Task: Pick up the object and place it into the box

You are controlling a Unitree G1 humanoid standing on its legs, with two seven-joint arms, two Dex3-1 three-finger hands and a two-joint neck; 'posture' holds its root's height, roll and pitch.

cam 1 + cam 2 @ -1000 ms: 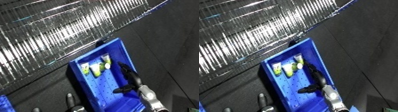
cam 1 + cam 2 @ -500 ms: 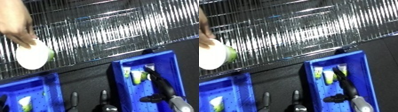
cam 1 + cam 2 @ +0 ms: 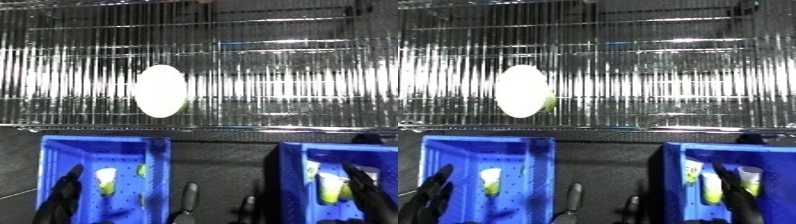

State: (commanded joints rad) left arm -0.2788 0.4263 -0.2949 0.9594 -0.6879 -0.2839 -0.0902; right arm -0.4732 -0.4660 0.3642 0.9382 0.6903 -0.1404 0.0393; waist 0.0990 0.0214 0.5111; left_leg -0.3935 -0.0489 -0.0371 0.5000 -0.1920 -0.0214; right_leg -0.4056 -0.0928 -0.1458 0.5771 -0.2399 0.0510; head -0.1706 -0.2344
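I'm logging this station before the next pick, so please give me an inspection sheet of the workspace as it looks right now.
Surface: wire rack across the upper view, dark floor below it.
Job's things: white cup with a green edge lying on the rack, left of centre; left blue bin and right blue bin below the rack, each holding small white and green items.
Clutter: nothing seen.
Hands: left hand over the left bin, right hand over the right bin; neither touches the cup; finger state unclear.
Cables: nothing seen.
Surroundings: dark posts between the bins, unidentified.
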